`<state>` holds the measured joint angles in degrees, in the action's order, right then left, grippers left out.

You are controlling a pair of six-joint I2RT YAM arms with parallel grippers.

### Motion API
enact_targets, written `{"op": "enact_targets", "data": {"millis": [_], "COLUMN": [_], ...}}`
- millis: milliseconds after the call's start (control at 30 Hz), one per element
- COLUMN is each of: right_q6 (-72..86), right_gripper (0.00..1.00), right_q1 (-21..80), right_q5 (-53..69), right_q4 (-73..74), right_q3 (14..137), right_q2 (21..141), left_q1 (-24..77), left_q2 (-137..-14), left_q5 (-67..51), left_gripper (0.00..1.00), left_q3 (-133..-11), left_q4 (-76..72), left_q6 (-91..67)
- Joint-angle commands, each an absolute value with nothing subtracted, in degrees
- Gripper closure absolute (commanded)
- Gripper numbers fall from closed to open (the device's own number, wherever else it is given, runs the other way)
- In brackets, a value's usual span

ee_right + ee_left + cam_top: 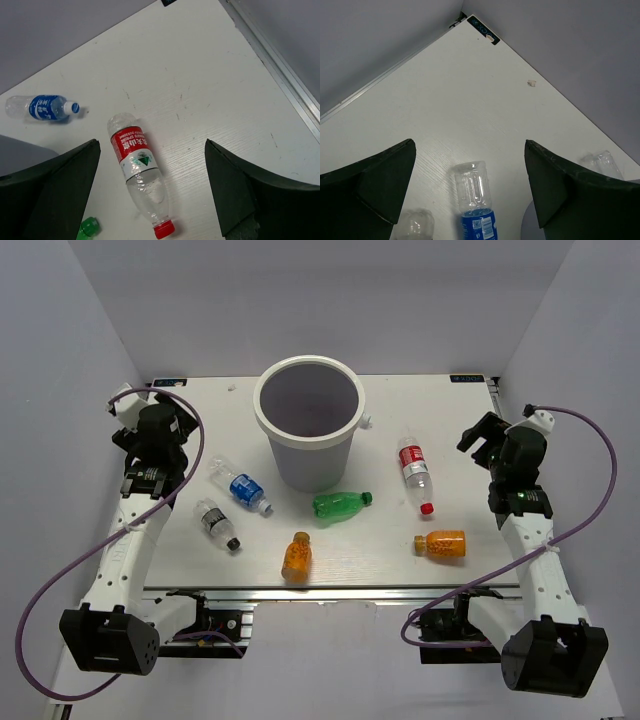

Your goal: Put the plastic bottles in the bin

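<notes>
Left gripper (470, 148), jaws wide apart and empty, hovers by the bench's (190, 562) left edge, the blue-label bottle (473, 200) below it. Right gripper (151, 145), equally spread and empty, hangs over the red-label bottle (136, 167) near the right edge. The bin (263, 420) stands back-centre.

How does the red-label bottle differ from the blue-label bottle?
The red-label bottle has a red cap; the blue-label bottle has a white one. The red-label bottle lies right of the bin, the blue-label bottle left of it. Both are clear and lie on their sides, outside the bin.
</notes>
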<state>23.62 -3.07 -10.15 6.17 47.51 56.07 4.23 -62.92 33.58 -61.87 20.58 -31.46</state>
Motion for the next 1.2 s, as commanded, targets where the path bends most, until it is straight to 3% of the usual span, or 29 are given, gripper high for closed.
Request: {"op": "enact_targets", "data": {"millis": [0,233,633,833,933,967,1000,1167], "right_q6": [19.45,11.43,2.37,5.1,5.8,6.15,6.24,5.36], "right_gripper": [0.11,0.11,0.11,0.11,0.33,0.51,0.57,0.61], "right_q1": [-2.9,-2.12,9.31,10.02,10.2,10.2,10.28,10.28], "right_q5": [-5.14,9.84,0.36,-4.83,-2.99,-2.47,-2.29,-0.72], "right_q4": [4.05,9.39,13.27,13.63,13.01,12.57,12.39,14.32], "right_q3": [48.52,53.17,63.19,65.83,65.39,65.04,65.04,74.14], "right_q2": [54.84,63.62,91.04,101.42,102.75,101.26,100.12,88.45], "left_q1": [4.22,4.22,4.22,4.22,4.22,4.22,4.22,4.22], "left_q2": [-61.35,-60.56,-63.1,-63.19,-63.19,-63.28,-63.19,-62.4], "left_q5": [35.25,35.77,35.33,35.68,35.86,35.86,35.86,35.6], "left_gripper": [0.02,0.02,0.02,0.02,0.02,0.02,0.02,0.02], "left_q3": [-61.35,-58.36,-55.72,-54.85,-55.02,-55.28,-55.37,-55.28], "left_q4": [22.85,22.41,23.11,23.03,23.64,23.99,24.17,25.05], "left_q6": [-33.4,-34.36,-35.16,-35.51,-36.12,-36.38,-36.82,-39.28]}}
